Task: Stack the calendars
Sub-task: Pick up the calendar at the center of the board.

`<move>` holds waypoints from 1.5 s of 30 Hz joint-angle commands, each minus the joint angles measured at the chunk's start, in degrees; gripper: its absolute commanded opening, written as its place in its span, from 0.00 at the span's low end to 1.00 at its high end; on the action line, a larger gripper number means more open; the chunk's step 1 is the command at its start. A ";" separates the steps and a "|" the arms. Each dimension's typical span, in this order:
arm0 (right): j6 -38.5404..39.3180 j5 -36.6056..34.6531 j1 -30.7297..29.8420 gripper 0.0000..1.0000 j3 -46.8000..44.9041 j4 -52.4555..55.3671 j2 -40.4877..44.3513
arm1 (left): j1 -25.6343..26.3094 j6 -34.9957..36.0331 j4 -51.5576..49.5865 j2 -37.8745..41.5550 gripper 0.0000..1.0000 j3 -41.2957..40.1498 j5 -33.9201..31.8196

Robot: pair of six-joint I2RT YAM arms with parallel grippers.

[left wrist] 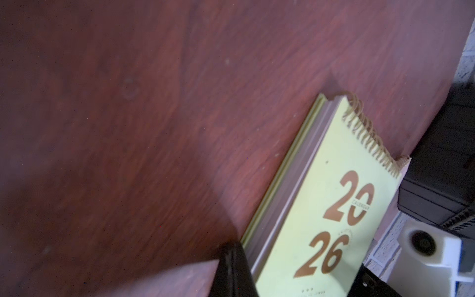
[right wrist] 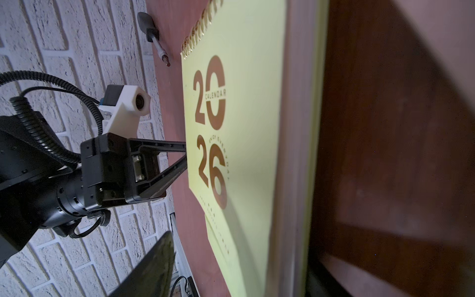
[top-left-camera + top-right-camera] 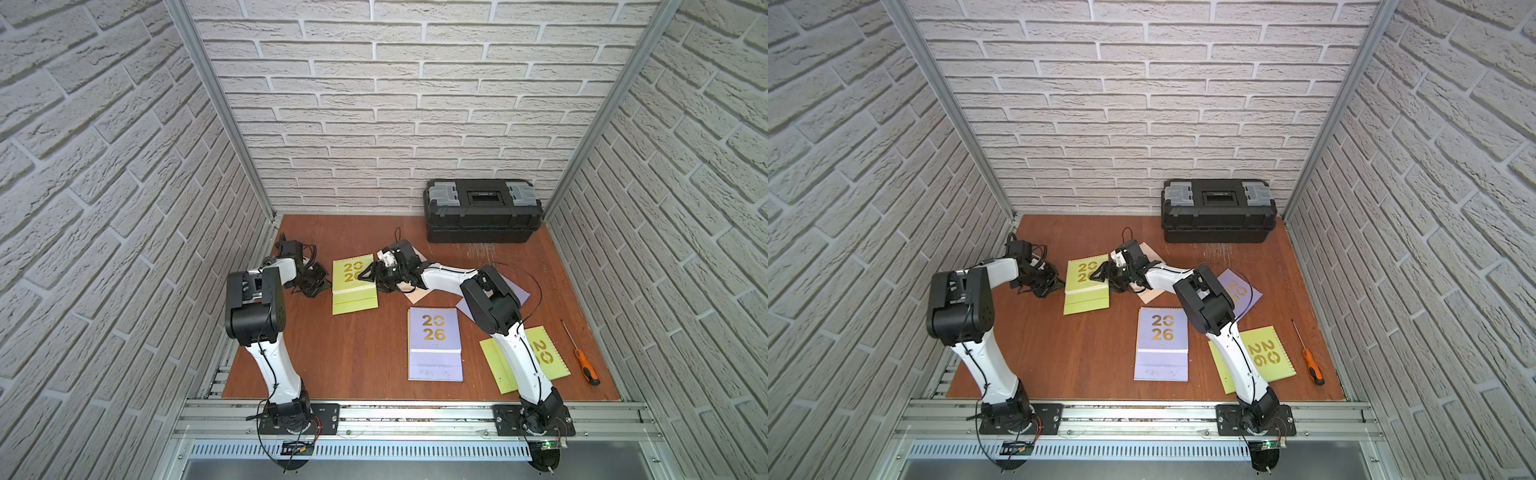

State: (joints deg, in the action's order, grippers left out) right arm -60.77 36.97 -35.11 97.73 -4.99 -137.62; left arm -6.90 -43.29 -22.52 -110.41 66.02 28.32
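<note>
A lime green calendar with a gold "2026" lies flat at the left of the table. My left gripper is shut, and its tip rests against that calendar's left edge. My right gripper is open; its jaws straddle the calendar's right edge, one above the cover and one below. A peach-pink calendar lies under the right wrist. A lavender calendar lies in the middle. Another lavender one and a second green one lie partly under the right arm.
A black toolbox stands at the back right against the wall. An orange-handled screwdriver lies near the right edge. Brick-patterned walls close in three sides of the brown wooden table.
</note>
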 commanded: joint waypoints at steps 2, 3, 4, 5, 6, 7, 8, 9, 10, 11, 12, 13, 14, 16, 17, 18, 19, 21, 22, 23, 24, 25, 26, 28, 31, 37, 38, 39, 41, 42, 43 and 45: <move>0.85 -1.70 -0.28 0.59 -0.34 -1.88 4.10 | -0.49 1.11 -4.90 -1.40 0.00 -2.83 -3.97; 1.08 -2.01 -0.30 0.57 -0.48 -1.73 4.32 | -0.49 1.07 -4.90 -1.32 0.00 -2.82 -3.97; 1.26 -2.25 -0.30 0.54 -0.51 -1.56 4.46 | -0.48 1.09 -4.90 -1.30 0.00 -2.93 -3.97; 1.43 -2.42 -0.26 0.52 -0.61 -1.43 4.64 | -0.50 1.05 -4.90 -1.22 0.00 -2.99 -3.93; 1.62 -2.58 -0.33 0.50 -0.66 -1.42 4.81 | -0.49 1.07 -4.82 -1.25 0.00 -3.08 -3.93; 1.62 -2.76 -0.26 0.48 -0.88 -1.55 4.97 | -0.50 1.10 -4.81 -1.14 0.00 -3.13 -3.86; 1.63 -2.91 -0.31 0.46 -1.04 -1.72 5.08 | -0.53 1.04 -4.81 -1.10 0.00 -3.22 -3.88; 1.58 -3.00 -0.26 0.43 -1.34 -2.06 5.25 | -0.53 1.04 -4.74 -0.98 0.00 -3.34 -3.88; 1.47 -3.09 -0.31 0.40 -1.49 -2.35 5.34 | -0.55 1.04 -4.72 -0.91 0.00 -3.43 -3.86; 1.38 -3.00 -0.31 0.38 -1.56 -2.53 5.35 | -0.52 1.03 -4.78 -0.78 0.00 -3.51 -3.88; 1.28 -2.91 -0.31 0.34 -1.50 -2.73 5.30 | -0.54 1.10 -4.72 -0.69 0.00 -3.61 -3.88; 1.27 -2.79 -0.31 0.30 -1.53 -2.87 5.28 | -0.57 1.18 -4.72 -0.61 0.00 -3.69 -3.88; 1.19 -2.74 -0.31 0.27 -1.56 -3.00 5.26 | -0.57 1.15 -4.68 -0.55 0.00 -3.77 -3.83; 1.10 -2.27 -0.31 0.19 -1.58 -3.24 5.26 | -0.57 1.01 -4.56 -0.29 0.00 -3.92 -3.88; 1.10 -2.09 -0.31 0.16 -1.66 -3.35 5.34 | -0.56 0.94 -4.50 -0.22 0.00 -4.05 -3.80; 1.11 -1.92 -0.31 0.13 -1.63 -3.40 5.42 | -0.57 1.00 -4.46 0.01 0.00 -4.14 -3.72; 1.10 -1.69 -0.27 0.11 -1.83 -3.64 5.56 | -0.57 1.01 -4.50 0.23 0.00 -4.14 -3.62; 0.93 -1.48 -0.31 0.07 -2.40 -4.22 5.99 | -0.53 0.84 -4.70 0.88 0.00 -4.22 -3.51; 0.93 -1.38 -0.37 0.05 -2.71 -4.55 6.33 | -0.54 0.70 -4.77 1.38 0.00 -4.31 -3.44; 0.83 -1.32 -0.30 0.03 -2.99 -4.77 6.67 | -0.57 0.66 -4.88 1.97 0.00 -4.40 -3.44; 0.77 -1.29 -0.31 0.03 -3.36 -5.08 7.12 | -0.57 0.58 -4.94 2.77 0.00 -4.57 -3.44; 0.79 -1.29 -0.31 0.03 -3.70 -5.26 7.58 | -0.57 0.56 -5.03 3.58 0.00 -4.73 -3.57; 0.74 -1.29 -0.31 0.03 -4.09 -5.50 8.02 | -0.56 0.47 -5.31 4.30 0.00 -4.76 -3.68; 0.74 -1.29 -0.33 0.03 -5.22 -6.14 9.29 | -0.57 0.44 -5.92 5.96 0.00 -4.84 -3.73; 0.70 -1.46 -0.31 0.03 -7.50 -7.21 11.85 | -0.49 0.13 -6.61 9.10 0.00 -5.47 -3.97; 1.33 -0.84 -0.05 0.03 -11.62 -7.29 17.74 | 1.03 -1.07 -7.75 16.68 0.00 -7.84 -4.96; 1.59 -0.93 0.02 0.03 -12.47 -7.01 18.84 | 1.53 -1.33 -7.96 17.67 0.00 -8.11 -5.22; 1.93 -0.94 0.13 0.03 -13.52 -6.94 20.20 | 2.11 -1.68 -8.06 19.09 0.00 -8.50 -5.44; 2.62 -1.19 0.30 0.03 -15.65 -6.25 22.92 | 3.42 -2.62 -7.98 21.37 0.00 -9.24 -5.85; 3.18 -1.20 0.44 0.03 -16.82 -5.73 23.94 | 4.23 -3.10 -8.10 22.44 0.00 -9.54 -6.16; 3.73 -1.11 0.56 0.03 -18.11 -5.19 26.75 | 5.19 -3.57 -8.30 23.63 0.00 -9.75 -6.57; 4.94 -1.11 0.90 0.03 -20.34 -3.50 29.80 | 7.02 -4.51 -8.55 25.61 0.00 -9.90 -7.30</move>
State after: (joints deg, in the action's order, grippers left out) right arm -58.50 34.79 -34.63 78.87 -6.72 -113.91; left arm -1.83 -46.11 -29.50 -87.31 57.10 22.83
